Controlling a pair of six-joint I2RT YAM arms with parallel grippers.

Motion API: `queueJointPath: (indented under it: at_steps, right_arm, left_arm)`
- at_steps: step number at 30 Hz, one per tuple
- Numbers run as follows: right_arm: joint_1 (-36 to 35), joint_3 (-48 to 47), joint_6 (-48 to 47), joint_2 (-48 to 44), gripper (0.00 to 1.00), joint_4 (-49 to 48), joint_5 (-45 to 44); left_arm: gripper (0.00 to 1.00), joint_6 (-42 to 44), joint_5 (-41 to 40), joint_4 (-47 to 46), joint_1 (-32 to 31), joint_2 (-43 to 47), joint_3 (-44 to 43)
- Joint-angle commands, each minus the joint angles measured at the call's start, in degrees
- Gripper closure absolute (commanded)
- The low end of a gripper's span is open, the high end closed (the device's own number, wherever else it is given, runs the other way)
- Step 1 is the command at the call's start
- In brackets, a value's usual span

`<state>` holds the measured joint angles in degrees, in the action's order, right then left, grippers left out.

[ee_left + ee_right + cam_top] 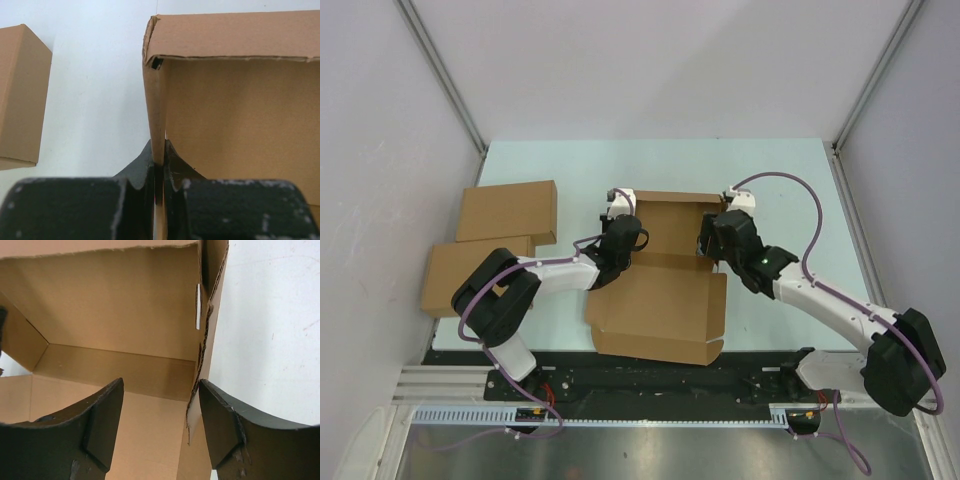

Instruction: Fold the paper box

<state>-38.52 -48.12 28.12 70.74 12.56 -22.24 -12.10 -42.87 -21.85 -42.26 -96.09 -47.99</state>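
On pale table [770,180], matte brown paper box [665,295]: left gripper [159,165] tight on nine-o'clock wall, right gripper [161,387] apart at three-o'clock wall.

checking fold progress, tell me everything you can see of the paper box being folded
The paper box is plain brown cardboard, half formed: far, left and right walls stand around a shallow tray, and the lid panel lies open, flat, on the near side. The left gripper is shut on its left wall; the open right gripper straddles its right wall.
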Motion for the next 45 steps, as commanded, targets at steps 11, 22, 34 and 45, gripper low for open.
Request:
queueJointPath:
  at_steps: [11, 22, 34, 45]
  right_arm:
    - [-0.5, -0.05, -1.57, -3.77, 0.55, -1.74, 0.0]
    - [1.96, 0.39, -3.16, 1.51, 0.58, -5.7, 3.69]
    - [1.96, 0.92, -4.21, -4.99, 0.39, -3.59, 3.17]
    - [2.84, 1.18, -5.44, -13.52, 0.36, -1.13, 2.29]
  left_arm:
    - [1.0, -0.21, -0.46, 0.14, -0.19, 1.61, 0.88]
    - [1.0, -0.29, -0.55, -0.13, -0.28, 1.7, 1.58]
    - [1.0, -0.03, -0.9, -0.21, -0.28, 1.61, 1.76]
    - [1.0, -0.21, -0.99, -0.21, -0.19, 1.26, 1.76]
